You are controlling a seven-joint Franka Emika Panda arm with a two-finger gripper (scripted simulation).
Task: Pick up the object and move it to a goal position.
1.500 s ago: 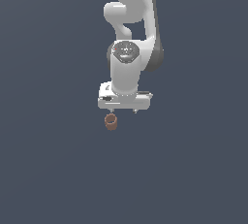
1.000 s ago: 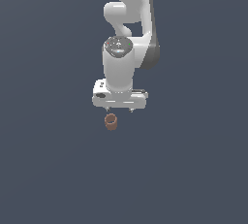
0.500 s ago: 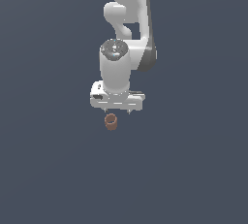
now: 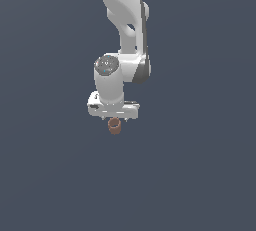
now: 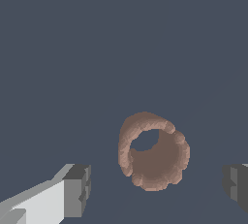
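The object (image 4: 115, 125) is a small reddish-brown cup-like cylinder with a hollow top, standing on the dark grey ground. In the wrist view the object (image 5: 153, 151) shows its open rim and lies between my two grey fingertips, apart from both. My white gripper (image 4: 116, 120) hovers just above it in the exterior view, and its body hides part of the cup's top edge. The gripper (image 5: 157, 186) is open, with a wide gap on either side of the cup. Both fingertips are cut by the picture's edges.
The white arm (image 4: 124, 20) rises from the gripper to the exterior view's top edge. The flat dark grey ground (image 4: 200, 175) surrounds the cup, and no other thing shows on it.
The gripper has come down toward the cup and shifted slightly to the exterior view's left. The cup has stayed in place.
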